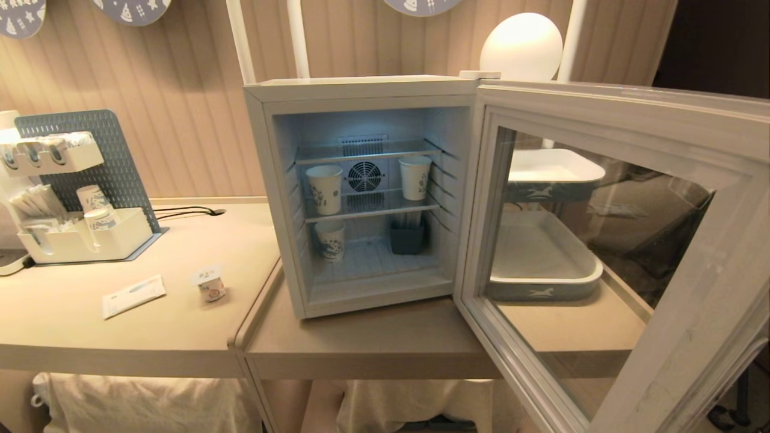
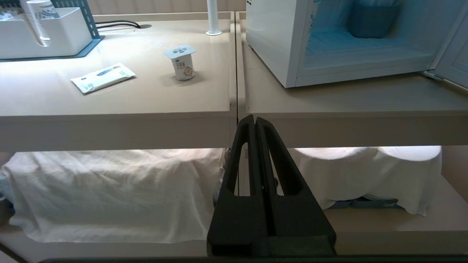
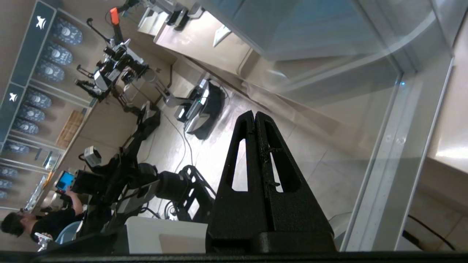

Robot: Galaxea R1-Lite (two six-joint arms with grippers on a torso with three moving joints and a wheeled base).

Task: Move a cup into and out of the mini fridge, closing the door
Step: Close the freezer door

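From my remote station I record two tan surfaces set edge to edge: the left surface [image 1: 72, 325] and the right surface [image 1: 385, 343]. White cloth [image 2: 109, 193] covers what lies on the lower shelf beneath them.

The mini fridge [image 1: 361, 90] stands on the right surface, interior lit. Its door [image 1: 631, 252] is swung fully open toward my right, and through its glass I see two stacked grey-blue trays [image 1: 544, 282] on the same surface. Inside the fridge, two paper cups [image 1: 325, 189] stand on the middle wire shelf either side of the rear fan, a third paper cup [image 1: 331, 239] stands on the floor at left, and a dark container [image 1: 407, 236] sits at the back right.

On the left surface, a pegboard organiser [image 1: 78, 198] holds cups and sachets at the far left. A flat white packet [image 1: 133, 295] lies nearer the front edge.

The cup [image 1: 210, 284] stands upright on the left surface, just beside the packet and well apart from the fridge, outside it.

Left end effector [image 2: 255, 120]: fingers pressed together, empty, positioned low in front of the seam between the surfaces. Right end effector [image 3: 255, 116]: fingers pressed together, empty, close to the outer face of the open door, with floor and other equipment visible beyond. Neither appears in the head view.
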